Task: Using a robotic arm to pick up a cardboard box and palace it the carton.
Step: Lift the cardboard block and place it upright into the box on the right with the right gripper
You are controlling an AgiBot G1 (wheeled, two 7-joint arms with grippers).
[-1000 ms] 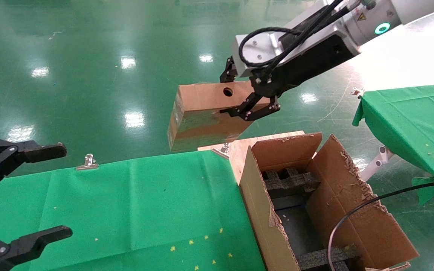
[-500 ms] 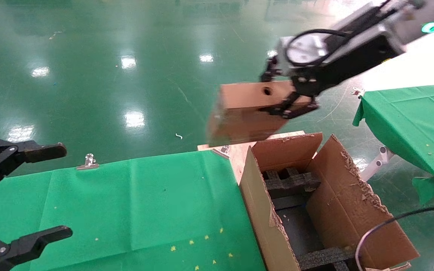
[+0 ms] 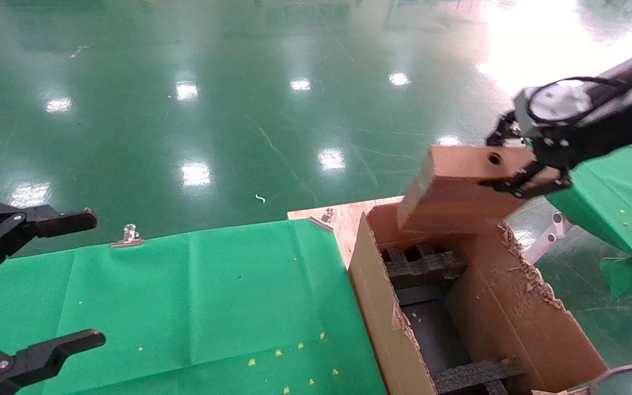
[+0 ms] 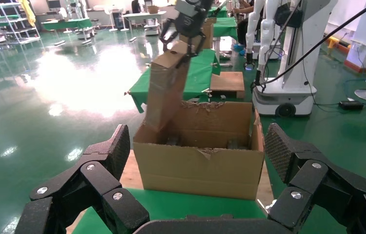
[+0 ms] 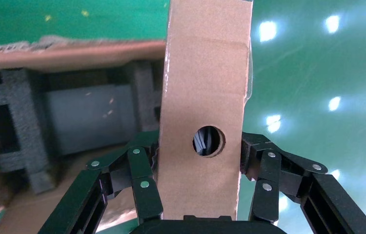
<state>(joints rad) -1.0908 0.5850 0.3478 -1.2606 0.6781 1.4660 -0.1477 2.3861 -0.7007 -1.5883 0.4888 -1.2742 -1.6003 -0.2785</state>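
The right gripper (image 3: 519, 164) is clamped on the cardboard box (image 3: 458, 192), its black fingers (image 5: 142, 180) pressing the two broad faces just beside the narrow face that carries the round hole. In the head view the box hangs in the air at about two o'clock from the middle of the scene, tilted, with its lower end dipping in front of the carton's far flap. The left wrist view shows that lower end at the open top of the carton (image 4: 198, 156), near one far corner — whether it touches the rim I cannot tell.

The robotic arm (image 3: 601, 118) reaches in from the three o'clock edge of the head view, its silver camera block just above the held box. From the right wrist view, the hole faces the camera and the black foam inserts (image 5: 25, 126) lie inside the carton beyond the box.

The carton (image 3: 387, 323) stands open at four to five o'clock in the head view, on the bare wooden end of the table with the green cloth (image 3: 184, 307), its ragged flap (image 3: 519, 263) upright on the side nearest the arm. A second green-covered table (image 3: 618, 203) sits at three o'clock, well apart from the carton.

The left gripper (image 3: 14, 291) is parked at the eight o'clock edge over the green cloth — fingers spread wide, holding nothing.
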